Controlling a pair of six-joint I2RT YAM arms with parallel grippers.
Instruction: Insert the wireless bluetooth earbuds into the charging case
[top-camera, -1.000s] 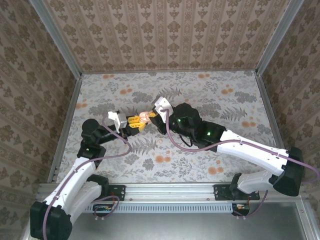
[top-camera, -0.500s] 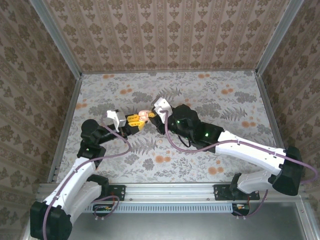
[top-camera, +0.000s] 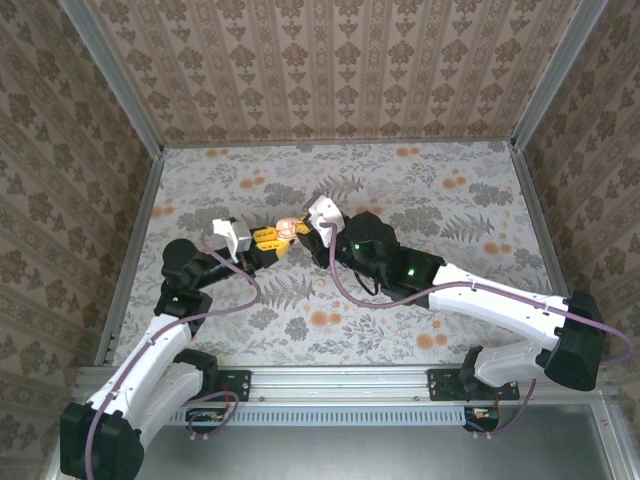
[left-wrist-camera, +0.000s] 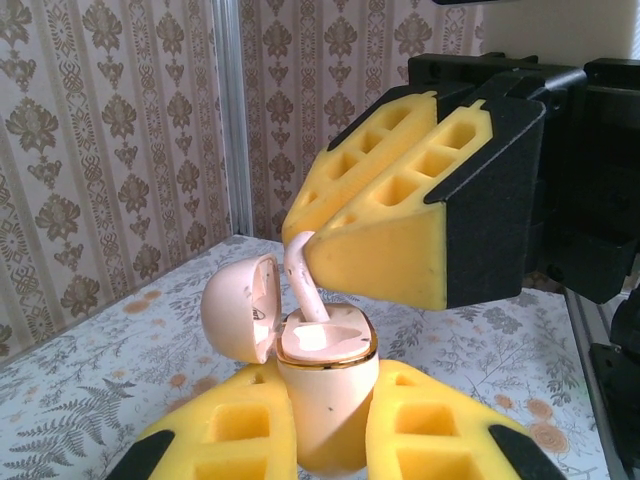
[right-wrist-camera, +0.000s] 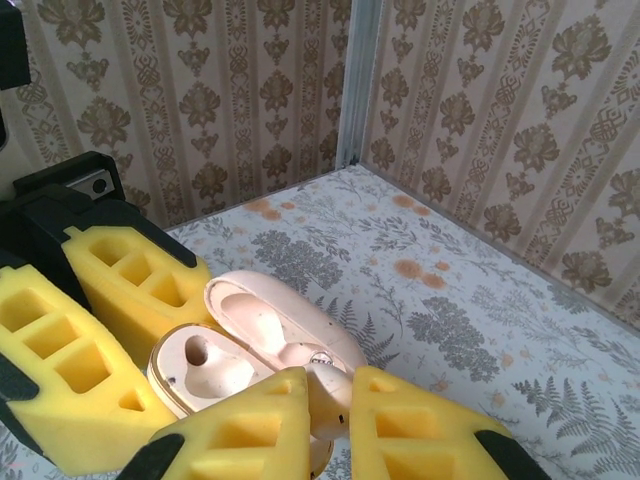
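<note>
Case (left-wrist-camera: 322, 390): lid (left-wrist-camera: 238, 305) open, clamped upright in left hand (left-wrist-camera: 325, 445), above the counter (top-camera: 450, 290), left of middle. Earbud (left-wrist-camera: 303, 285): pinched in right hand (right-wrist-camera: 330, 395), which has edged left since a second ago (tip now meets the case); pressing home likely remains.

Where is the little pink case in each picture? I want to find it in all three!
Top external: the charging case is a tiny pink spot at the centre, slightly left.
Left wrist: bottom centre, lid open, held in the left claw, an earbud at its top.
Right wrist: lower left, lid open.
Shared landmark: the flowery table cover.
</note>
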